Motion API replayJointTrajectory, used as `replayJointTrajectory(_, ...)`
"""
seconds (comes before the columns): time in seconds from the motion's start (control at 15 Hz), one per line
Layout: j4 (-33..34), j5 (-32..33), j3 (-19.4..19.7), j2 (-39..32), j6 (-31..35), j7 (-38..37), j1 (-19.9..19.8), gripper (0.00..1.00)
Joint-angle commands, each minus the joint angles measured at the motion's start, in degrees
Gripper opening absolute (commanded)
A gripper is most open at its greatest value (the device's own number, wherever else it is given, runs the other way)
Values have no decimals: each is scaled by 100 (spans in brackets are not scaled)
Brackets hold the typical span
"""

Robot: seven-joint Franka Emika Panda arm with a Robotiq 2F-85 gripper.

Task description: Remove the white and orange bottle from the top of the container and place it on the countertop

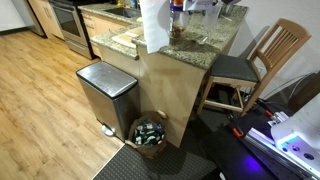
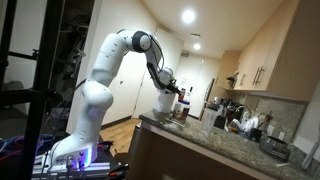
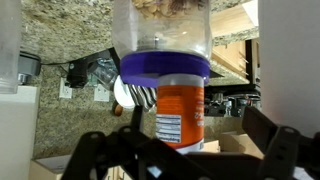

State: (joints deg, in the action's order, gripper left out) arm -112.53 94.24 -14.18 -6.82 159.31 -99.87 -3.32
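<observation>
— How was the arm posed?
— Reared up tall, elbow high, forearm reaching forward and down.
— And the tool?
— Its jaws stood spread wide apart.

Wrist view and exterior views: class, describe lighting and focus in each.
Wrist view: the bottle sits near the middle of the frame, soft-edged, and the end effector is a dark silhouette. In an exterior view, a ceiling light flares over a dim room. In an exterior view, the countertop is evenly lit.

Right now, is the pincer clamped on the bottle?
No, in the wrist view the pincer stands wide open, its fingers spread to either side of the bottle.
</observation>
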Motion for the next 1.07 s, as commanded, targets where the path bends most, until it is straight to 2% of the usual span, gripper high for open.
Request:
replayJointTrajectory(0.0,116,182,-19,-107,-516,-55,91,100)
replayJointTrajectory(0.2,143,273,-31,-124,-820,-186,146,100)
replayJointTrajectory(0.6,266,764,-32,-187,-606,-985,183,100)
replayJointTrajectory(0.93,88,597,-22,-28,-671,-892,186,100)
replayJointTrajectory(1.0,25,403,-22,-2,-730,-669,185,100)
